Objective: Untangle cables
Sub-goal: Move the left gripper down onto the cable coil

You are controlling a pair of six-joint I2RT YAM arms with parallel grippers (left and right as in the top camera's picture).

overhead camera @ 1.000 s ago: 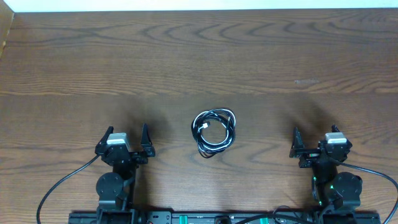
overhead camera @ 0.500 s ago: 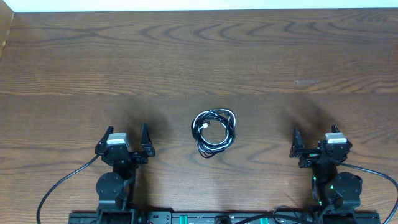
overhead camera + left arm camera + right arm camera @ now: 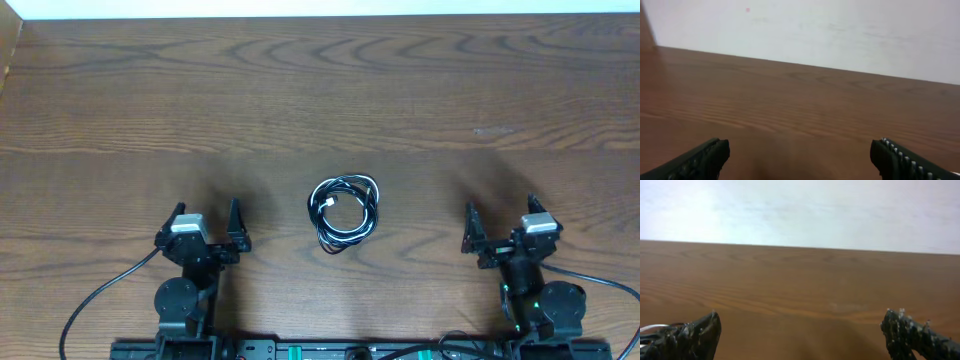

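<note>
Cables (image 3: pixel 345 211) lie in one small coiled bundle on the wooden table (image 3: pixel 320 90). The bundle is midway between the left and right edges and closer to the near edge, where my arms stand, than to the far one. Black loops wind together with a paler cord, and I cannot tell which crosses which. My left gripper (image 3: pixel 207 215) rests by the near edge, left of the bundle and well apart from it, fingers spread wide and holding nothing. My right gripper (image 3: pixel 499 213) sits toward the near right corner, likewise spread and empty. A sliver of white strand (image 3: pixel 651 328) shows low in my right wrist view.
</note>
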